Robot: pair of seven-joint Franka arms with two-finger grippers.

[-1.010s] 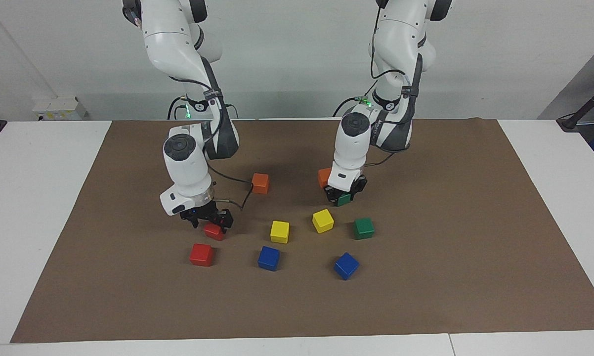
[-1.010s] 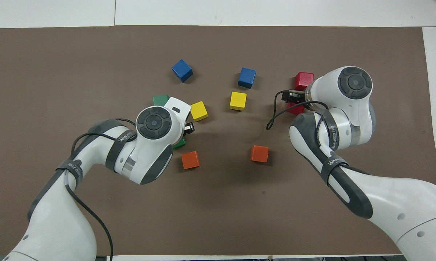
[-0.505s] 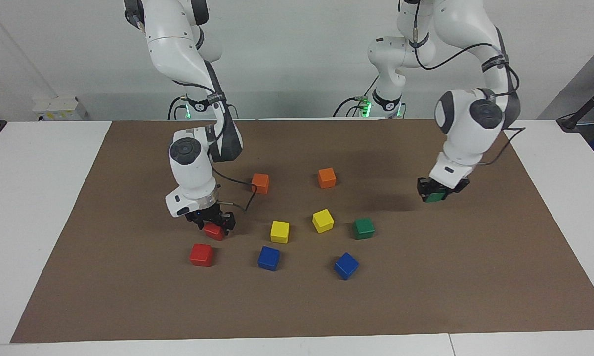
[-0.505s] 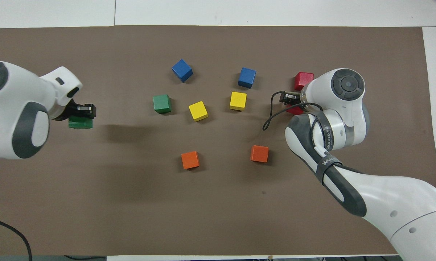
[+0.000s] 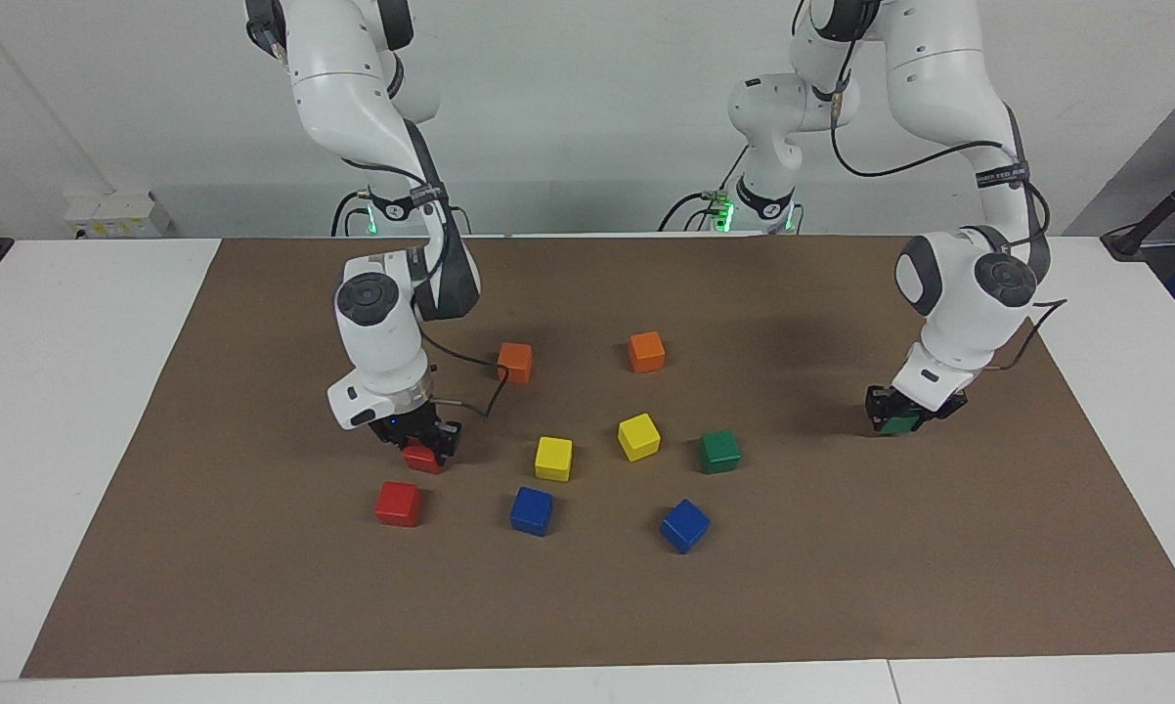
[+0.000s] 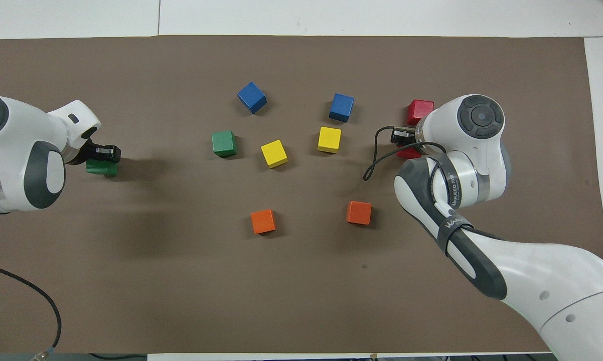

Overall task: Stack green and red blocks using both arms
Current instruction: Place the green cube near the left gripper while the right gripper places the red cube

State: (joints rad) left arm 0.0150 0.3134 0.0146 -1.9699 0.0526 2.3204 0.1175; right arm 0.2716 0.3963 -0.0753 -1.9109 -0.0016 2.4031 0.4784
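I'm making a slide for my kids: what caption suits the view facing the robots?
Two arms at work: the left gripper lowers a green block, the right gripper clasps a red block.

Grey straps (image 6: 452, 186) on right arm (image 6: 487, 250), overhead view: white lettering, roughly "WANJEED"; nothing else legible.

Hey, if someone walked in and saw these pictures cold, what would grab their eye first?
Probably the two big white arms, each clamping a small glossy cube low over the brown mat: the left gripper holds a dark green cube toward its own end of the table, and the right gripper holds a bright red cube. Between them lies a loose scatter of blue, yellow and orange cubes, plus a second dark green cube and a second bright red cube.
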